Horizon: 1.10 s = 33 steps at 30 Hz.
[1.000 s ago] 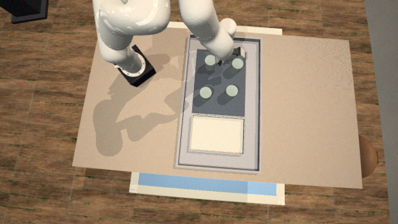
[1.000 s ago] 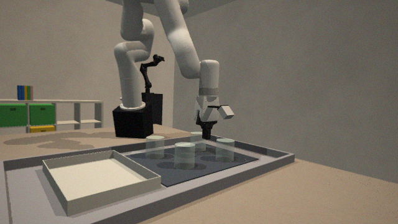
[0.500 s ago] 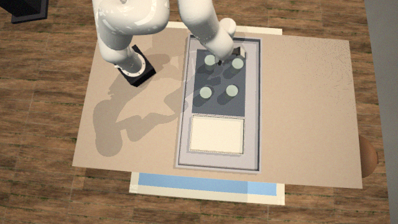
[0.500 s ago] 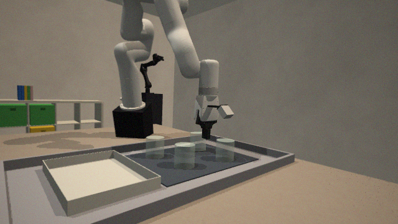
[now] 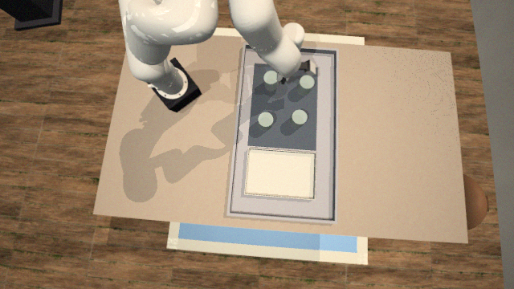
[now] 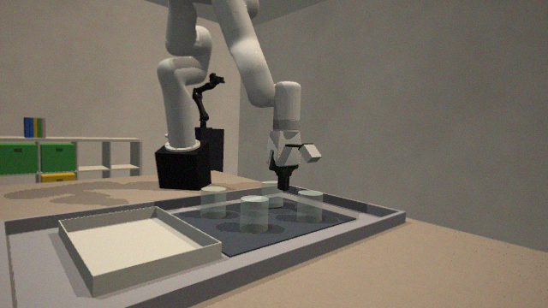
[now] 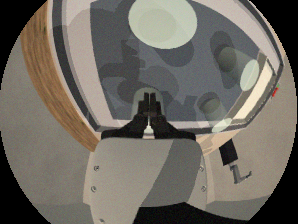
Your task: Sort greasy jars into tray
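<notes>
Top view high overhead facing down, exterior low beside table, wrist close above mat (image 5: 283, 134) (image 6: 231, 245) (image 7: 107, 65), all sharing it

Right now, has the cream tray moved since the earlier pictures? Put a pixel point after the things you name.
No, the cream tray (image 5: 279, 173) (image 6: 133, 245) (image 7: 251, 102) lies just as before beside the dark mat (image 5: 307, 138) (image 6: 233, 245) (image 7: 107, 35).
</notes>
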Tool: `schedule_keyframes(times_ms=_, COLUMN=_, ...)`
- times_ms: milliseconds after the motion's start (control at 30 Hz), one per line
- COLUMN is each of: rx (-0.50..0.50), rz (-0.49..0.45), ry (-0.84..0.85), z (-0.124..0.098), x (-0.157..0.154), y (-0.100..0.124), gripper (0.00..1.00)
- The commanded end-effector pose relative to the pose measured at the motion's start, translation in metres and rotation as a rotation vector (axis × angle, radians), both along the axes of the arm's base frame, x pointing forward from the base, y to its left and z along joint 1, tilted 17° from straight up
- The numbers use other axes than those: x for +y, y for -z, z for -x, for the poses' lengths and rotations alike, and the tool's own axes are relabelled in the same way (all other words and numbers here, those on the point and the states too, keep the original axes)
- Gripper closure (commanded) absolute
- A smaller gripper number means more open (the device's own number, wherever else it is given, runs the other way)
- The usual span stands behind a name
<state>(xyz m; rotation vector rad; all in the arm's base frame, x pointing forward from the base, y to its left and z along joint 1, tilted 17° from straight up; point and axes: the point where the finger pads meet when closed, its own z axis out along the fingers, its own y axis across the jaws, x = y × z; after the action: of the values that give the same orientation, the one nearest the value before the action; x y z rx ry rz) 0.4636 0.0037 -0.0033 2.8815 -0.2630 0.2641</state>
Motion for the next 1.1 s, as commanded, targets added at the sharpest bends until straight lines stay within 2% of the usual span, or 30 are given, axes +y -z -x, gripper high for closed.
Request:
schedule_keyframes(times_ms=0, rx=-0.002, rz=0.000, ry=-0.001, z=-0.0002, x=0.0005, y=-0.0012, gripper=1.00)
schedule_keyframes(times_ms=1067, rx=-0.002, rz=0.000, ry=-0.001, z=0.0039, x=0.0018, y=-0.0033, gripper=1.00)
